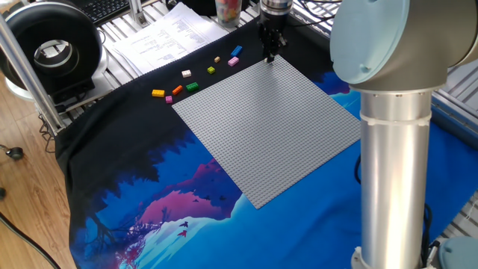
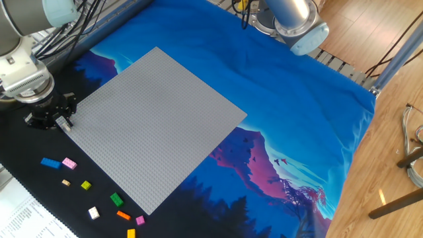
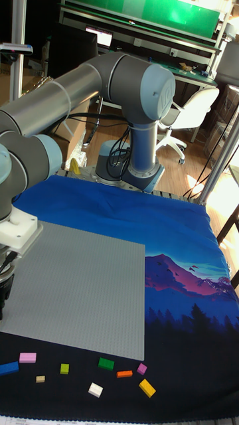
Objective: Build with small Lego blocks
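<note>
Lego blocks [image 2: 86,186] near gripper [image 2: 64,123]

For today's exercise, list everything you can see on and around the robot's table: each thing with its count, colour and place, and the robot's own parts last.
Small Lego blocks: nine loose; blue, two pink, tan, lime, green, white, red-orange, yellow; on the dark cloth beside the baseplate.
Baseplate: one, grey, studded, middle of the cloth, one small whitish block at its corner by the gripper.
Cloth: one, blue and purple landscape print, covers the table.
Printed papers: white, behind the blocks.
Round black device: one, far corner.
Office chair: one, white, background.
Arm: one, grey with pale blue caps.
Gripper: one, black, at the baseplate's corner; fingers' state unclear.
</note>
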Available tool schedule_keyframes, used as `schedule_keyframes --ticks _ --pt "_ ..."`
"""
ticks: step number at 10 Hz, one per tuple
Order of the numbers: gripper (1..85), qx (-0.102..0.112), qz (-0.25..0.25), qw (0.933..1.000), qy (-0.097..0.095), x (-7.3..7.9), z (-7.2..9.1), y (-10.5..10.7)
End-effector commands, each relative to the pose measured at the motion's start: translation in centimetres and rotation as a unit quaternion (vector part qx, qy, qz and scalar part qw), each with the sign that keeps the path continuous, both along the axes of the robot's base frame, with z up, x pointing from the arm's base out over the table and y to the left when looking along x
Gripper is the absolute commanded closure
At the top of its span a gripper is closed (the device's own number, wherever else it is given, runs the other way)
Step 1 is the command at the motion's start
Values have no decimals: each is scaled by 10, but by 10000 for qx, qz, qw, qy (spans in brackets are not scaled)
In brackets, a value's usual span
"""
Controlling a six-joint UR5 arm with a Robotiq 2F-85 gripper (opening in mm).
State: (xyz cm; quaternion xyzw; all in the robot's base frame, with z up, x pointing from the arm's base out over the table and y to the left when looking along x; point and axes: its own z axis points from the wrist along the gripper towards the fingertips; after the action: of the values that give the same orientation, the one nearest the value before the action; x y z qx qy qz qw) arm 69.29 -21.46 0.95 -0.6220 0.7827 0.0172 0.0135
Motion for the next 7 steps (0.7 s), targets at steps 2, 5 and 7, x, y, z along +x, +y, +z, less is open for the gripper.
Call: schedule_keyframes --ticks 2,5,7 --pt "513 127 -107 9999 17 -2 5 6" --pt "617 104 -204 9997 75 -6 7 5" --pt "697 89 -250 9996 70 -6 7 4"
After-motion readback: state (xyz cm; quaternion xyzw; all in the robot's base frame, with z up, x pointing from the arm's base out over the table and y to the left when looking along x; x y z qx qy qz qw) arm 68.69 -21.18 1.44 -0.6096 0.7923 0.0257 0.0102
